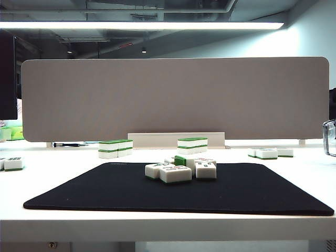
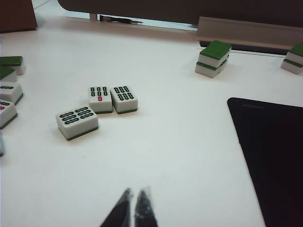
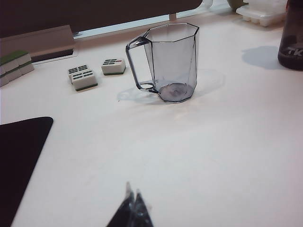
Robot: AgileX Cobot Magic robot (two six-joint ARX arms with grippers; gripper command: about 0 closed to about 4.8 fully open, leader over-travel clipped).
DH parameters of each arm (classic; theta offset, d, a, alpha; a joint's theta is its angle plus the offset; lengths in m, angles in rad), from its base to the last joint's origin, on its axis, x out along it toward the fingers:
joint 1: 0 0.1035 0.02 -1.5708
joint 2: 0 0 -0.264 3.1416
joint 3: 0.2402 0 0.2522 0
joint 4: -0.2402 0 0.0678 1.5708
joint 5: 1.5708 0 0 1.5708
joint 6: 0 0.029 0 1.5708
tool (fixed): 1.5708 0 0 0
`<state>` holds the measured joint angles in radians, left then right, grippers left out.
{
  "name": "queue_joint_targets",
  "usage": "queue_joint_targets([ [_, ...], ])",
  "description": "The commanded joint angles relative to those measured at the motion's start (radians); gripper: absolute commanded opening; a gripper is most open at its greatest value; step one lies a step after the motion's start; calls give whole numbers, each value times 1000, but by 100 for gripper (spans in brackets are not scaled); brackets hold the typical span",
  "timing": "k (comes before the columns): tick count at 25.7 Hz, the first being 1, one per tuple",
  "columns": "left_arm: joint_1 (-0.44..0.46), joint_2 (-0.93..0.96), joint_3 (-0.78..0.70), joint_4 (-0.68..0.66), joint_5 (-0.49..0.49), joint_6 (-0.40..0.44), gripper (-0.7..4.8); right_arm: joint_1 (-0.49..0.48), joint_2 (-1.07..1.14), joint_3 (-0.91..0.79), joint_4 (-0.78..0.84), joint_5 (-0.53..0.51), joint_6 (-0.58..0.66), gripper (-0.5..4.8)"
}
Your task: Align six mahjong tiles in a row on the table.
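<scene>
Both end effectors sit clenched and empty over bare table (image 1: 157, 220): left end effector (image 2: 132, 201) off the black mat (image 1: 178, 191), right end effector (image 3: 134, 201) near a clear mug (image 3: 170, 64). Neither arm appears in the exterior view. The six mahjong tiles (image 1: 181, 169) lie bunched mid-mat, touching, one on edge. I judge I should release my fingers, take an outer tile first, and lay it flat to start the row. Rear tiles hide behind front ones; their faces are unreadable.
</scene>
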<state>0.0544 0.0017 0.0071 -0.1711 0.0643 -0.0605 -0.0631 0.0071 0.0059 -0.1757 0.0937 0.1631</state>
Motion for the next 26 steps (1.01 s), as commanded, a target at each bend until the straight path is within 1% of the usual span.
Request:
queue_joint_targets([
  [1,2,0,-1,-8,2,0,18,0,-7,3,1,1,-3,-1],
  [10,2,0,-1,-9,0,1,18,0,-7,17,17,1,-4,-1],
  [16,2,0,-1,-10,0,1,18,0,-7,92,15,6,-10,-1],
  [17,2,0,-1,-10,0,1,18,0,-7,127,9,6,-10,-1],
  [21,2,0,-1,-10,0,0,18,0,-7,203,-38,5,-10,-1],
  [26,2,0,-1,-10,0,0,18,0,-7,320,-145,-29,-11,-1],
])
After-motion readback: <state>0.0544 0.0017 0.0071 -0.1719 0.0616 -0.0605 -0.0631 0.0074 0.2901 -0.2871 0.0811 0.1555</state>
